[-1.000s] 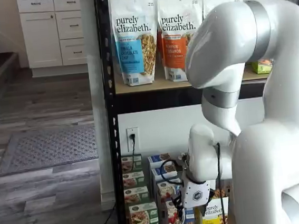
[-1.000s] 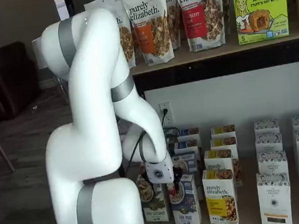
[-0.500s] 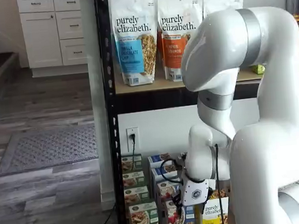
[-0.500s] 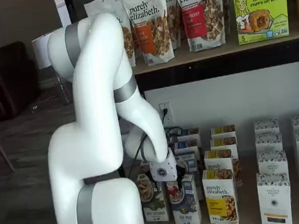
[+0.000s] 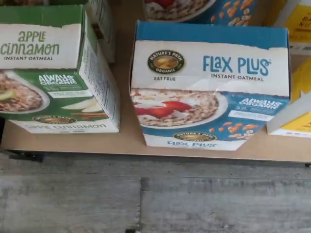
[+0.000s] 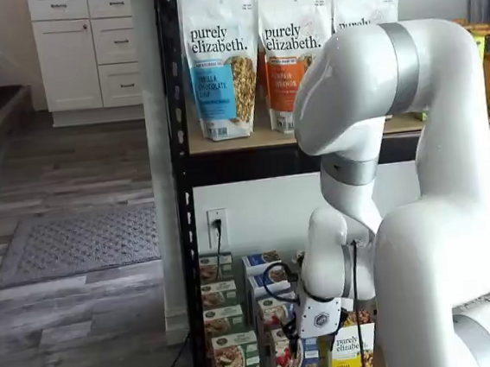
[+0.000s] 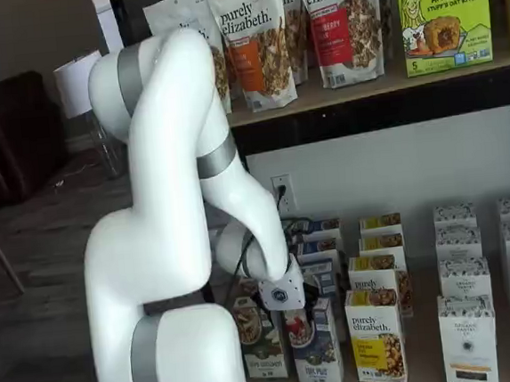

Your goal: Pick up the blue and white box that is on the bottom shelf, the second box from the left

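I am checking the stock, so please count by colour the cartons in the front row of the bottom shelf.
green and white carton: 1
blue and white box: 1
yellow carton: 1
white cartons: 2, one of them cut by the picture's edge
Total: 5, as far as a shelf view shows the row.

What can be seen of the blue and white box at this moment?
The blue and white box is a cardboard carton reading "Flax Plus Instant Oatmeal", with a blue top, a white band and a bowl of oatmeal with red berries. It stands upright at the front edge of the bottom shelf, apart from the green apple cinnamon box. In both shelf views the gripper hangs right over it.
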`<state>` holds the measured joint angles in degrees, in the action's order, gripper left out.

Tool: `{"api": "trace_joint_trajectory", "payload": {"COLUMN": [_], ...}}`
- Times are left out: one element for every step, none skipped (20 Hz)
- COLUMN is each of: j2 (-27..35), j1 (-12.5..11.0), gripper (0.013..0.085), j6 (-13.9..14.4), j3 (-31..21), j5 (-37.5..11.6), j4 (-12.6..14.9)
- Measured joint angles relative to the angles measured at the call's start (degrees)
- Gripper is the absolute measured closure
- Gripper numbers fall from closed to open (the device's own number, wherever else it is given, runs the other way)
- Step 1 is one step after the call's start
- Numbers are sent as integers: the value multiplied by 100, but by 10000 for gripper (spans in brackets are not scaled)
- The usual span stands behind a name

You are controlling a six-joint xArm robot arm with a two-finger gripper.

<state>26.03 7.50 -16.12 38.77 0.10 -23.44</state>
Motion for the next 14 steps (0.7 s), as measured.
{"api": "trace_joint_trajectory", "payload": {"j2": [23,56,79,114,137,163,184,204,214,218,219,217,209,207], "j1": [28,71,113,177,209,240,275,319,354,378,386,382,366,372], "gripper": [130,130,130,130,130,130,130,130,130,130,130,130,130,130], "j6": [-109,-274,-457,-753,-897,-1045,-1234,-1506,-1831,-2091,-2212,-2226,-2144,-2197], "j3": [15,39,64,106,129,155,185,225,275,313,326,323,303,302], "j5": [-25,-44,-45,-39,-33,-25,-15,9,68,117,136,139,125,100], "j4": [-136,-339,-562,-924,-1093,-1274,-1499,-1819,-2180,-2459,-2592,-2605,-2509,-2567]}}
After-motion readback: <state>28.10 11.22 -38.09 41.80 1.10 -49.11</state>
